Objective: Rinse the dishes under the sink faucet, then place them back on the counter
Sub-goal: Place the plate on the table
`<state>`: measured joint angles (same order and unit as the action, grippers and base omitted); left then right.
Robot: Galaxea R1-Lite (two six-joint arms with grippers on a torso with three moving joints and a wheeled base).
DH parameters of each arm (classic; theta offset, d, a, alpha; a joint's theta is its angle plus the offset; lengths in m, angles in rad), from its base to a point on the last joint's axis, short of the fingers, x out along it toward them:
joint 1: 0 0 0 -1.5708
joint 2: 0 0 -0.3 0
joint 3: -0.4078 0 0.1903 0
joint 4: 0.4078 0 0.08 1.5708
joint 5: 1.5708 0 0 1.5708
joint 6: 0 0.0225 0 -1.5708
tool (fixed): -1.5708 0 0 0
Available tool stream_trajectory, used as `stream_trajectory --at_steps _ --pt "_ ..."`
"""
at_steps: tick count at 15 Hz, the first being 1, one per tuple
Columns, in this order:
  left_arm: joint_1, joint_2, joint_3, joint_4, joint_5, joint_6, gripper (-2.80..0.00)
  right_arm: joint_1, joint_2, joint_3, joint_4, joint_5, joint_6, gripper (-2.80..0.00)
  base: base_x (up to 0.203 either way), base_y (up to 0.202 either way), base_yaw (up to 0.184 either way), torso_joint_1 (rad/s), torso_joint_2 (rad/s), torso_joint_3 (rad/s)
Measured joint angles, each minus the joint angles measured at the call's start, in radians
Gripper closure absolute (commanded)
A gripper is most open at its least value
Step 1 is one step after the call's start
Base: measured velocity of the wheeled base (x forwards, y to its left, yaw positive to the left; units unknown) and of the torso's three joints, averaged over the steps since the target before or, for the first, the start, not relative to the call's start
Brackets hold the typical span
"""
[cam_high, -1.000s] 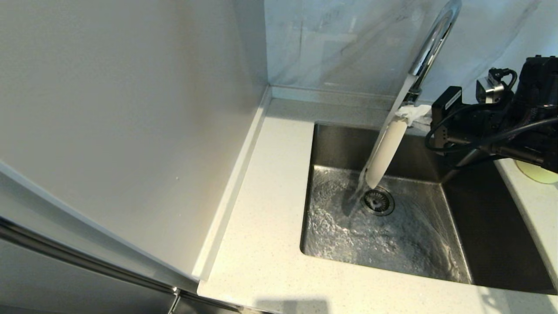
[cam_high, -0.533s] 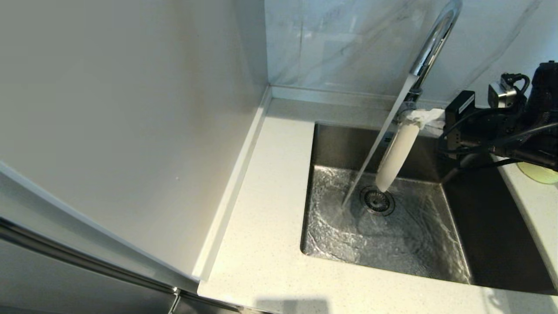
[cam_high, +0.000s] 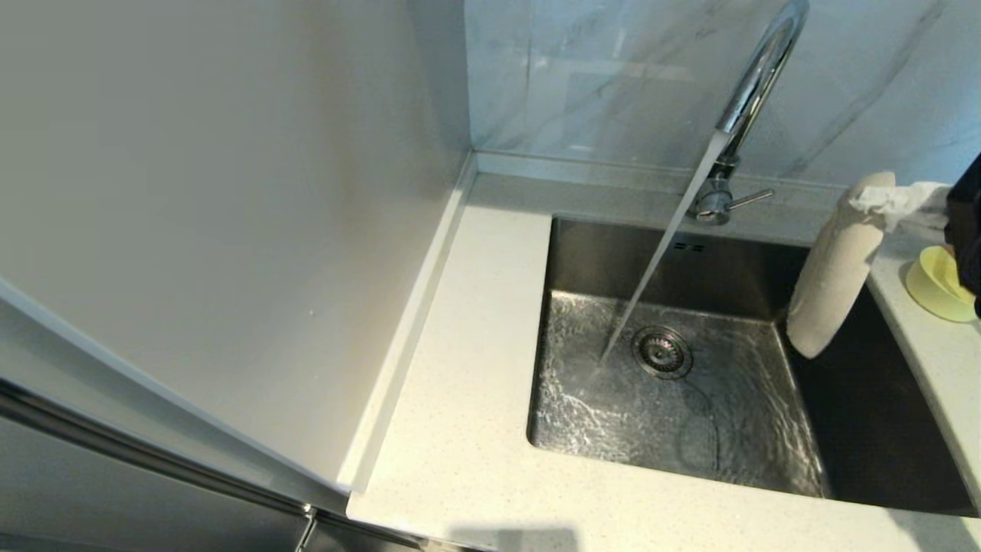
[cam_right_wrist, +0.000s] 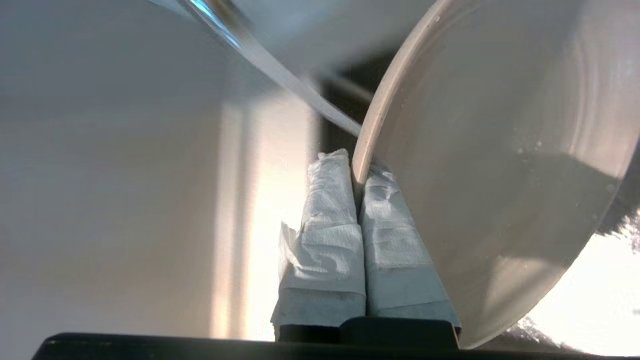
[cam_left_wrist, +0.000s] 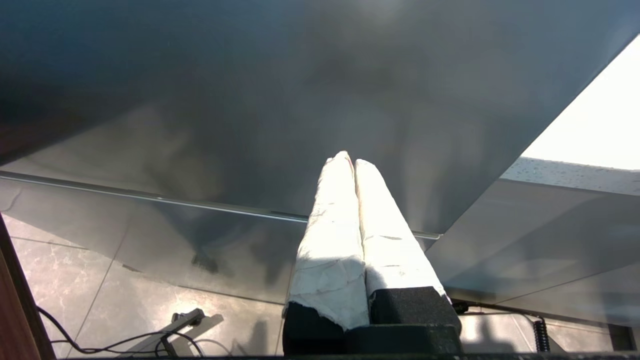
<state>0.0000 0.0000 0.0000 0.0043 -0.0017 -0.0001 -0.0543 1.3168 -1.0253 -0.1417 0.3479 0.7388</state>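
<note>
My right gripper (cam_high: 893, 201) (cam_right_wrist: 356, 167), its fingers wrapped in white paper, is shut on the rim of the off-white plate (cam_high: 831, 268) (cam_right_wrist: 500, 165). The plate hangs on edge over the sink's (cam_high: 736, 253) right side, clear of the water stream. The chrome faucet (cam_high: 755, 84) runs, its stream landing left of the drain strainer (cam_high: 661, 352). The pale-yellow bowl (cam_high: 935, 285) sits on the counter (cam_high: 939, 360) at the right. The chopsticks are out of view. My left gripper (cam_left_wrist: 350, 162) is shut on nothing, parked low beside a grey cabinet.
The counter (cam_high: 467, 399) runs along the sink's left and front. A tall pale panel (cam_high: 214, 215) rises at the left. The marble wall (cam_high: 598, 77) stands behind the faucet. The faucet's lever (cam_high: 747, 199) points right.
The right gripper has carried the plate out of the water stream and to the right, to the sink's right edge. The arm has drawn back almost out of the head view, uncovering the bowl.
</note>
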Motion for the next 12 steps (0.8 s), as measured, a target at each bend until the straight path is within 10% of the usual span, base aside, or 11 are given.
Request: stream_trajectory --at_steps 4,12 --pt "0.000 0.000 0.000 0.000 0.000 0.000 0.00 -0.003 -0.008 0.262 -0.065 -0.034 -0.101 0.00 0.000 0.000 0.000 0.000 0.00 0.000" --pt "0.000 0.000 0.000 0.000 0.000 0.000 0.00 -0.001 -0.054 0.097 0.000 -0.131 -0.240 0.00 0.000 0.000 0.000 0.000 0.00 0.000"
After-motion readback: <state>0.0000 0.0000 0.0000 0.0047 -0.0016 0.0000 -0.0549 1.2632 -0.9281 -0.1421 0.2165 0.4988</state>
